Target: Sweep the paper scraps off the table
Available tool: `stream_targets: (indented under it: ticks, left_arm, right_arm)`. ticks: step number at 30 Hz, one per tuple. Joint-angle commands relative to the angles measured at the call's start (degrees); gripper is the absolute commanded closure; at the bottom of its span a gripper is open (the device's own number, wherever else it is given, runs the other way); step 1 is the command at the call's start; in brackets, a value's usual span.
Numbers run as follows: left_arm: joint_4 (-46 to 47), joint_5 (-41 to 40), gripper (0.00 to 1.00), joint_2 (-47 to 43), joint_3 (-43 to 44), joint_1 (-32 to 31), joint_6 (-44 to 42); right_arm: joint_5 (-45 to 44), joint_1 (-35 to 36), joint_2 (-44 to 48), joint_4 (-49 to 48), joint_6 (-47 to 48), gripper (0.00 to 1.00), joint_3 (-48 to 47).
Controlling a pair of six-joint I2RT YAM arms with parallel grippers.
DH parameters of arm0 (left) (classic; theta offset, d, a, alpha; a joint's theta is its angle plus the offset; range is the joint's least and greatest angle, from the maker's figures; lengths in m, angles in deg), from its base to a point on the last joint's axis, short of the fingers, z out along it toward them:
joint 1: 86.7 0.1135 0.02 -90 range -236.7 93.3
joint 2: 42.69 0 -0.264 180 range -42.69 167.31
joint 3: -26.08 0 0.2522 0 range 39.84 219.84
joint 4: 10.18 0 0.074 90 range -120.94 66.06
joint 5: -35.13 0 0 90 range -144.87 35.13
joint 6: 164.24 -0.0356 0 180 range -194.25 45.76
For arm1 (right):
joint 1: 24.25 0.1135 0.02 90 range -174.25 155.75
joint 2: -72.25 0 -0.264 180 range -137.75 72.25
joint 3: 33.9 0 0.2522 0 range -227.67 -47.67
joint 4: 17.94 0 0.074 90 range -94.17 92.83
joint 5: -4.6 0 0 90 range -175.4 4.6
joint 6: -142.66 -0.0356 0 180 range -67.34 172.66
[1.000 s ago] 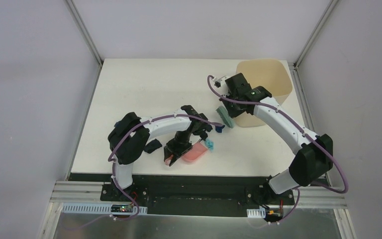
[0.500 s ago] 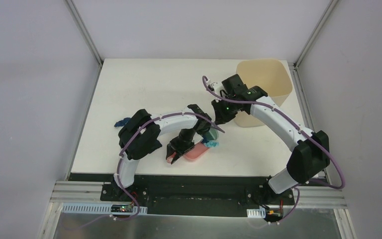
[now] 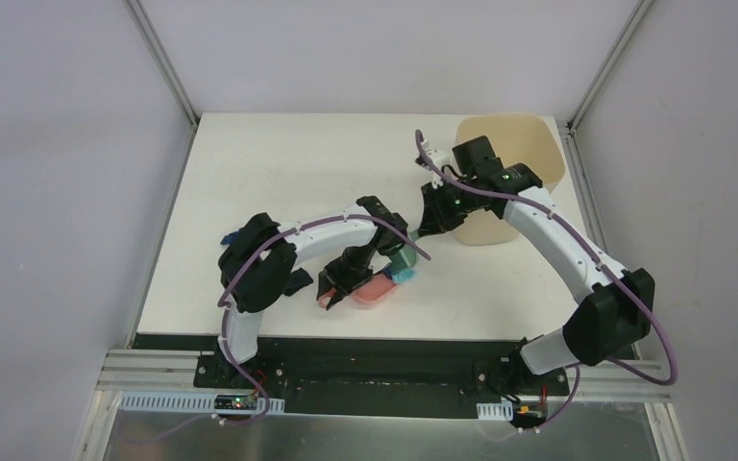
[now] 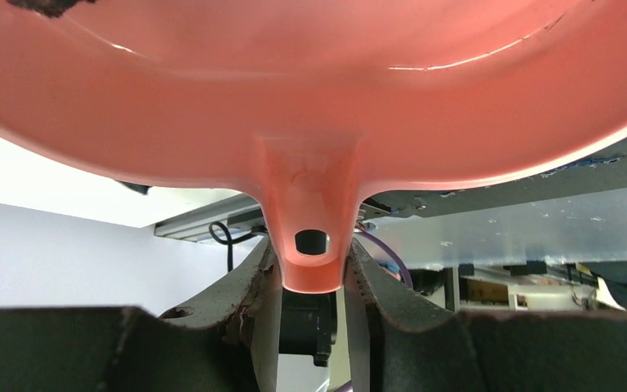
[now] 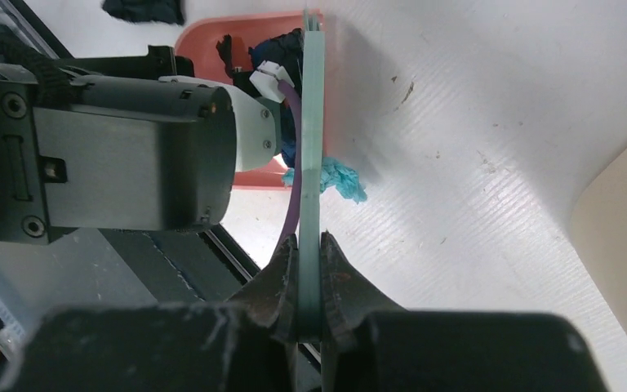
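My left gripper (image 3: 334,287) is shut on the handle of the pink dustpan (image 3: 373,290), which lies near the front edge of the table (image 3: 279,163). In the left wrist view the handle (image 4: 310,212) sits between the fingers, and a black scrap (image 4: 45,6) lies in the pan. My right gripper (image 3: 430,223) is shut on the teal brush (image 5: 312,122), whose head is at the pan's mouth. A light teal scrap (image 5: 339,178) lies beside the brush. Dark blue scraps (image 5: 282,49) are in the pan (image 5: 204,37). A black scrap (image 3: 298,280) and a blue scrap (image 3: 235,235) lie on the table to the left.
A beige bin (image 3: 524,144) stands at the table's back right corner, just behind my right arm. Grey frame posts rise at the back corners. The left arm's forearm (image 5: 131,147) lies close beside the brush.
My right gripper has brought the brush left from near the bin to the dustpan's mouth. The dark blue scrap that lay in front of the pan is now inside it.
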Motion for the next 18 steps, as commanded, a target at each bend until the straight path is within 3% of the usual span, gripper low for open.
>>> stream_targets:
  ticks: [1,9,18]
  left_arm:
    - [1.9,-3.5,0.99,-6.9,0.7,-0.6,0.5]
    - [2.0,-2.8,0.99,-11.9,-1.1,-0.6,0.9]
    - [2.1,-1.5,1.0,-7.9,-1.1,-1.4,0.4]
  right_arm:
    - [7.0,-1.5,6.0,-5.3,-4.1,1.0,-2.1]
    - [-5.9,-2.8,6.6,-3.5,-1.8,1.0,-7.0]
    - [-19.9,-2.9,7.5,-1.4,-0.5,1.0,-4.1]
